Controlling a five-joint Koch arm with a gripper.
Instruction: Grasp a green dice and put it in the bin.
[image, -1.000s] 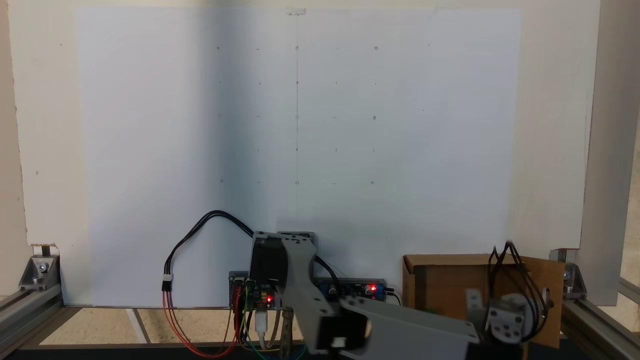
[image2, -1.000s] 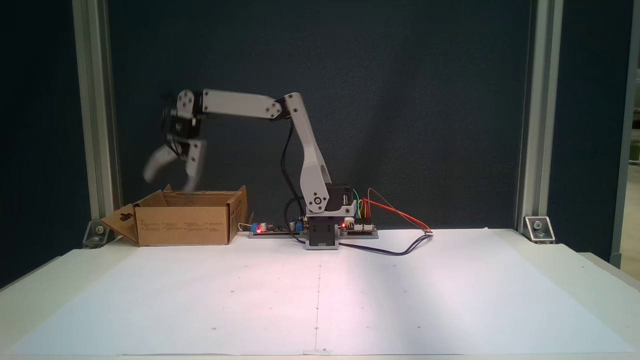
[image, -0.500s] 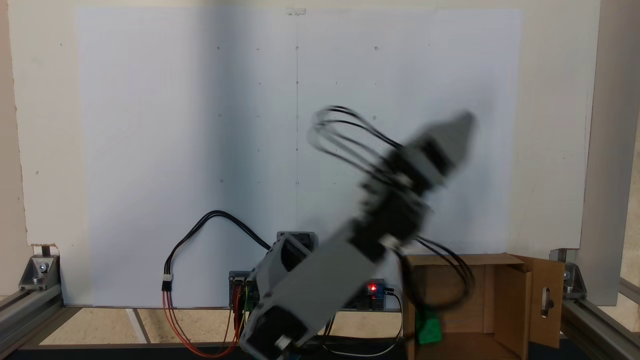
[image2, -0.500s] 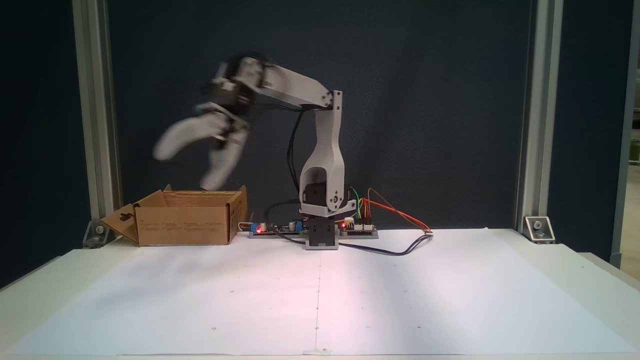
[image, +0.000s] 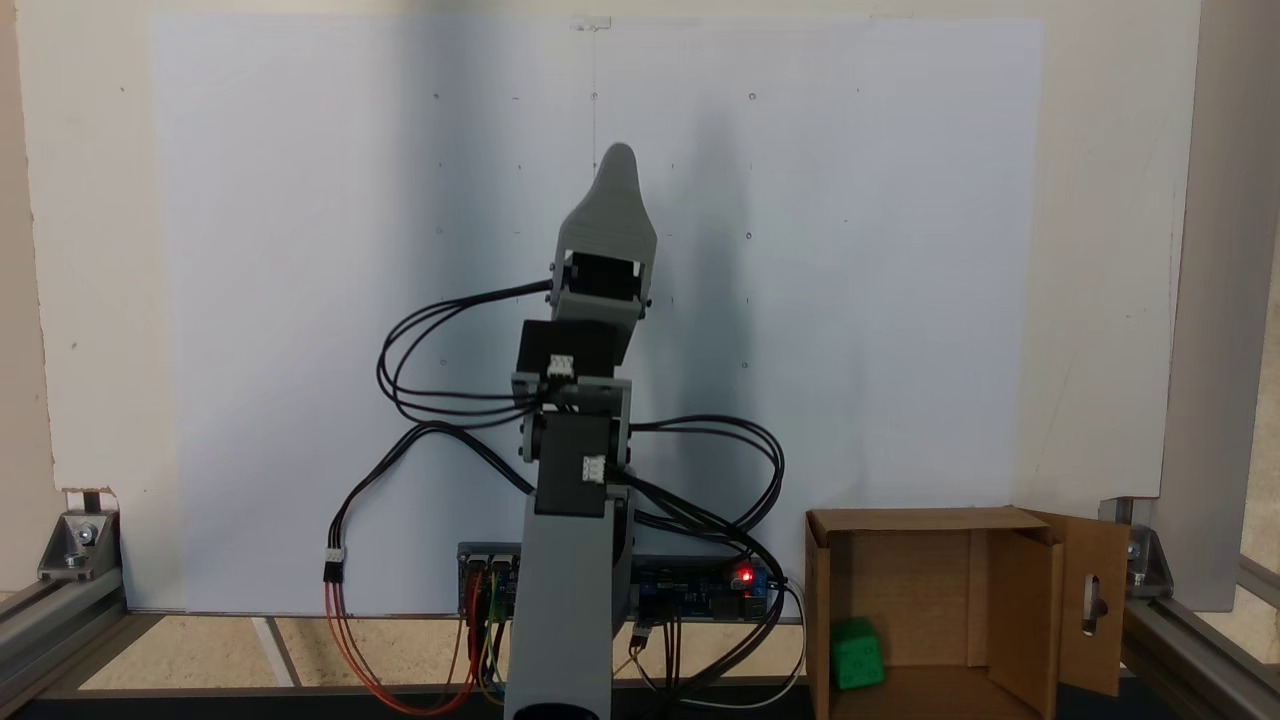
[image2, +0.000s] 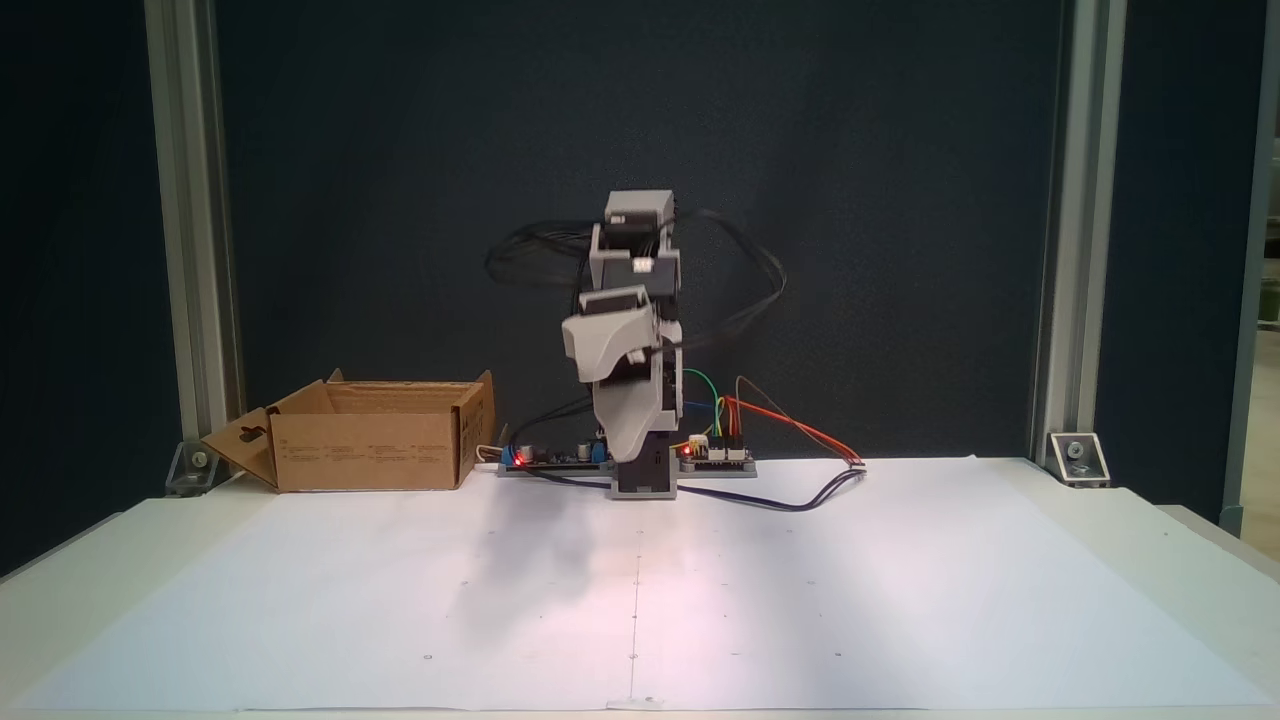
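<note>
Item: green dice (image: 858, 653), small bright cube, lying on the floor of the bin (image: 1010, 520) against its left inner wall as the top-down fixed view shows it; one pipped face turned to that camera. Item: bin, brown cardboard box, open at the top, flaps spread, one flap with a slot cut-out (image: 1093, 598); in the front-facing fixed view it stands at the back left of the desk (image2: 900, 600), beside the arm's base and the circuit boards (image2: 545, 456). Item: jaws (image2: 622, 440), empty, held out over the white sheet in front of the arm's base and well apart from the bin; the two lie one behind the other for the top-down camera, but the front-facing one shows them part open. Item: loose cables (image: 440, 360), looping out to both sides of the arm. Status, as judged: the dice is delivered and the task looks complete. Risks from here are small: a further swing toward the bin could clip a raised flap and shift or tip the light box; the slack cable loops could catch on the arm's joints as it folds.
</note>
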